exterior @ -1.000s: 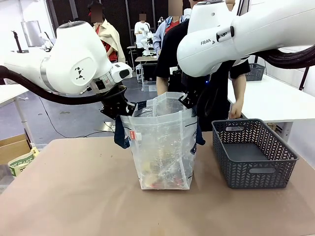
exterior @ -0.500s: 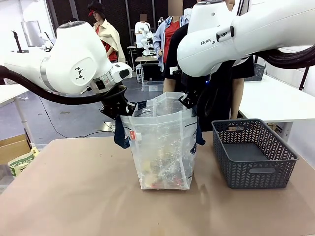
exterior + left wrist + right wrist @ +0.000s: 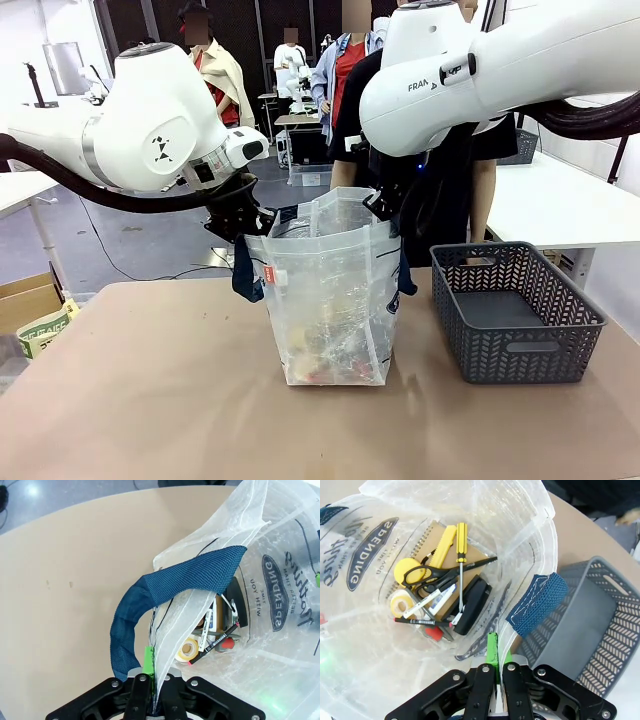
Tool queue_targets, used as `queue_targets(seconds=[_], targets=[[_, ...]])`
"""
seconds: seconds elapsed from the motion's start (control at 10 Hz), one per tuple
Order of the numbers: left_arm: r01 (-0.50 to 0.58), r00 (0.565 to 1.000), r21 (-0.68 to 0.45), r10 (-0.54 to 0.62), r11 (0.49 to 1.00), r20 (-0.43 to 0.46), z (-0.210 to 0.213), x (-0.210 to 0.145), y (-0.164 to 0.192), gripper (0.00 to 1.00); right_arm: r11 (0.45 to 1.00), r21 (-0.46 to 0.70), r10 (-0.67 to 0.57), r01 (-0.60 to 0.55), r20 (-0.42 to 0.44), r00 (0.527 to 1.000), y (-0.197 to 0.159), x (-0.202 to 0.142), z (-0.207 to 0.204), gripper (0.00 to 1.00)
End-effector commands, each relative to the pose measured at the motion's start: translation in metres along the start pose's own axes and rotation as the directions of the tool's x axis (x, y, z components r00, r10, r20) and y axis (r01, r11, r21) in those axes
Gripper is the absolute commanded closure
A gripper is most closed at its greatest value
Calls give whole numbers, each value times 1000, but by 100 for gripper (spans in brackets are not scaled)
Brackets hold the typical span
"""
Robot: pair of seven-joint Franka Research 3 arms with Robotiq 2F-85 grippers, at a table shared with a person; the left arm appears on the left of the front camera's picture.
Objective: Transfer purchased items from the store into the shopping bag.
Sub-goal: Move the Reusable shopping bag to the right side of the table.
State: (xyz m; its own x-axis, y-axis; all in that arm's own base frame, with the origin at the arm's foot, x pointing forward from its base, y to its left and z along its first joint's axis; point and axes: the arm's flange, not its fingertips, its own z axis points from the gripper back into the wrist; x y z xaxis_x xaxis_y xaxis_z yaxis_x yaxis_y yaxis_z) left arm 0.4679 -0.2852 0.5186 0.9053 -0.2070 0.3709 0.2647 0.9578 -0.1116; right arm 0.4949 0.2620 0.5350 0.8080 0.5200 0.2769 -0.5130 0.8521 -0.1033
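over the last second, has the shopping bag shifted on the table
No. The shopping bag stands just as far left of the grey mesh basket as before.

shopping bag [image 3: 325, 290]: thin translucent plastic, crinkled, glossy
strap handle [image 3: 165, 587]: navy woven cloth, coarse, matt
basket [image 3: 515, 350], right of frame: dark grey plastic, matt
table [image 3: 140, 400]: tan, smooth, matt
notebook [image 3: 476, 554]: tan card cover, wire spiral
screwdriver [image 3: 462, 540]: glossy yellow plastic handle

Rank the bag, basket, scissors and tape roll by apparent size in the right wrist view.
bag, largest
basket, partly cut off by the picture's edge
scissors
tape roll, smallest
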Motion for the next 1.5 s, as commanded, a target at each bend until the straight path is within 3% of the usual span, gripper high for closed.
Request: queue_targets(seconds=[0.0,1.1,1.4], targets=[[-2,1000,0,2,1000,2,1,0,1,100,1000,0,-2,2,1,1000,-1,0,0,100],[6,1000,0,-6,1000,-7,2,-1,-2,100,1000,0,0,0,0,1000,0,0,0,100],[-33,999,-39,32,999,-28,8,-4,-1,100,968,69,-236,239,-56,970,0,8,2,100]])
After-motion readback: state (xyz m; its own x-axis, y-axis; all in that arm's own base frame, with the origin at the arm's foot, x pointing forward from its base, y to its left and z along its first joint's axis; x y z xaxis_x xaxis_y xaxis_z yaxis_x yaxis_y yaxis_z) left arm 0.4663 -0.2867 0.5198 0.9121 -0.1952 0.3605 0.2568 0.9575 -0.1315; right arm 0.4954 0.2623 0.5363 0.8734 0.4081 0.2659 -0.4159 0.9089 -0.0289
